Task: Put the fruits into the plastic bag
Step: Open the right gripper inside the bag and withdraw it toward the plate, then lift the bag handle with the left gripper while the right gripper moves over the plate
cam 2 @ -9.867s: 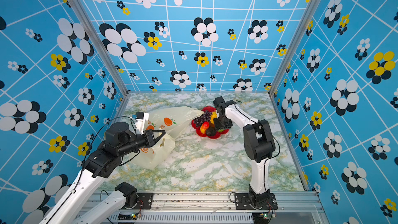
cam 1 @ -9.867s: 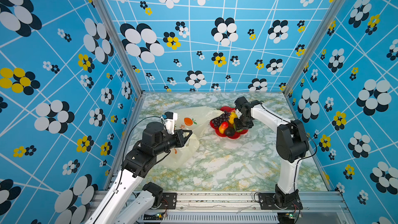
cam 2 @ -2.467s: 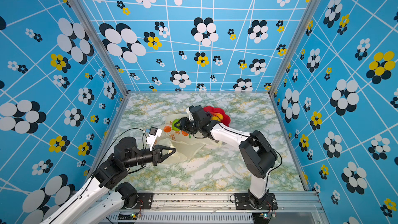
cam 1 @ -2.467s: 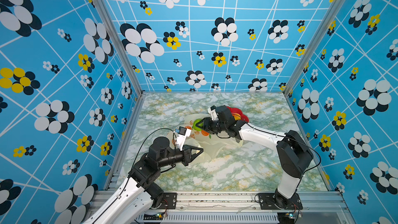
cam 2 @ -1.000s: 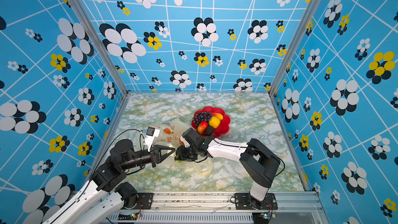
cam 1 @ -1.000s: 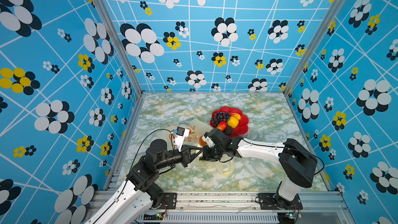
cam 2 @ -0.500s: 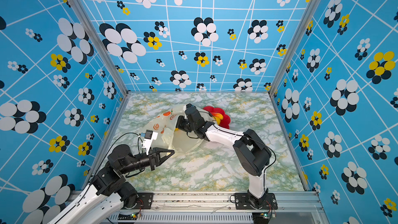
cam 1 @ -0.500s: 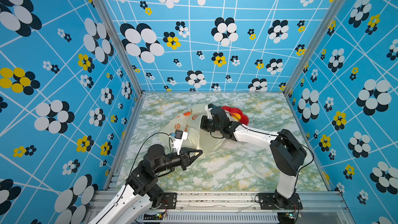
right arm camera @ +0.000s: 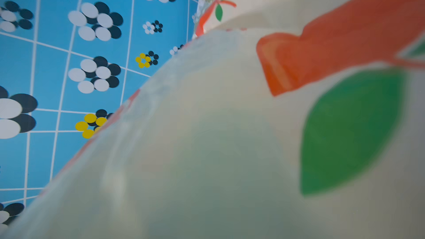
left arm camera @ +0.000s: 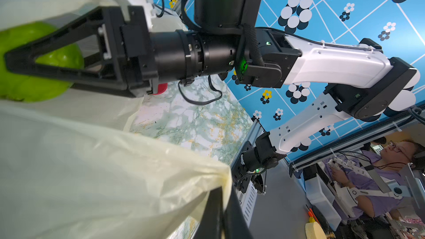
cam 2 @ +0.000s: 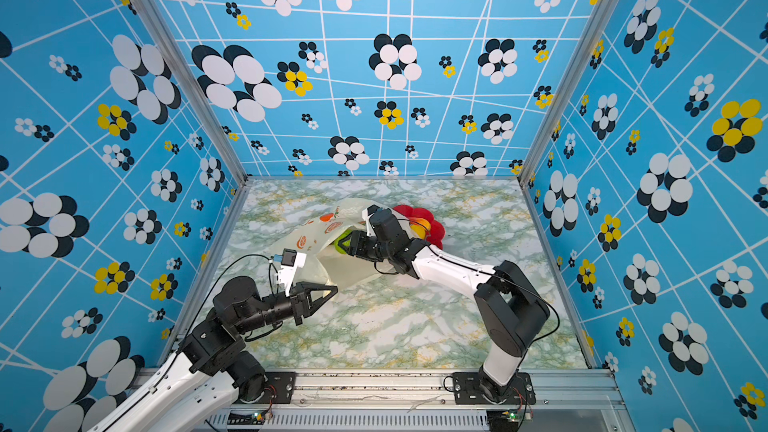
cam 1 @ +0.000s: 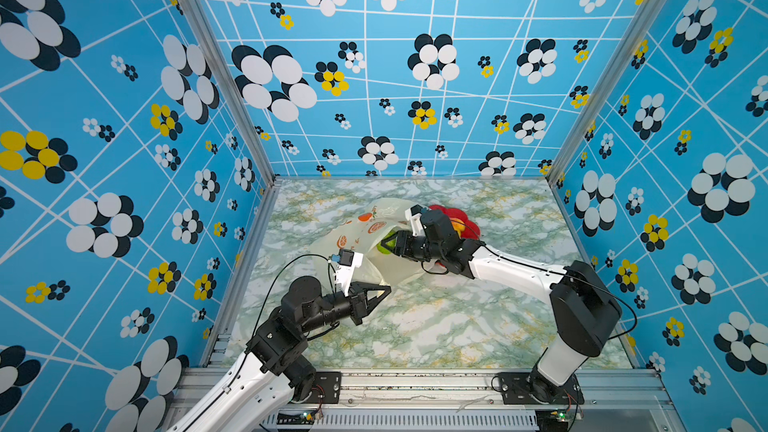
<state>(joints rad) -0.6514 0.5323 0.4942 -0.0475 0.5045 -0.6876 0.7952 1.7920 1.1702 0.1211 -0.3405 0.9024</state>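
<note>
In both top views the plastic bag (cam 1: 365,238) lay on the marble table (cam 1: 436,326) a little left of the frame's centre, its mouth held up and open toward the lower right. The left gripper (cam 1: 384,292), just below the bag in the frame, had its jaws closed on the bag's near rim, and the left wrist view showed the thin cream plastic (left arm camera: 115,168) pinched between the black fingers (left arm camera: 215,212) at the lower edge of that picture.

The right gripper (cam 1: 388,243) reached in from the right of the frame, its tips inside the bag's mouth. Its jaws stood part open around a green lime (cam 1: 384,244); the left wrist view showed the lime (left arm camera: 20,65) between the two black fingers at the left edge, with bag plastic above and below it. The right wrist view was filled by blurred bag plastic (right arm camera: 207,157) with orange and green print.

Just right of the bag, behind the right wrist, sat the red plate (cam 2: 434,224), mostly hidden by the arm, with a yellow-orange fruit (cam 2: 422,224) showing on it. Whether more fruit lay there could not be told.
</note>
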